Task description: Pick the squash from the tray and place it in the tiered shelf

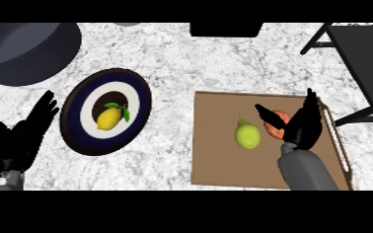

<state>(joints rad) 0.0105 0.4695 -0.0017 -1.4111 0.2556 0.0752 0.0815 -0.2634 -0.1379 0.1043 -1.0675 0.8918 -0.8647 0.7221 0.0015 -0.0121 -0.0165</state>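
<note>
Squash [247, 134] on brown tray [218, 170], grey-speckled white counter [189, 64], right hand [302, 127] outspread just beside

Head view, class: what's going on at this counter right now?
The robot's right hand hangs open over the brown tray, partly hiding a reddish item. The yellow-green squash lies on the tray just left of that hand, not held. The black tiered shelf stands at the counter's far right. The left hand rests open at the left edge, beside a dark-rimmed plate holding a lemon.
</note>
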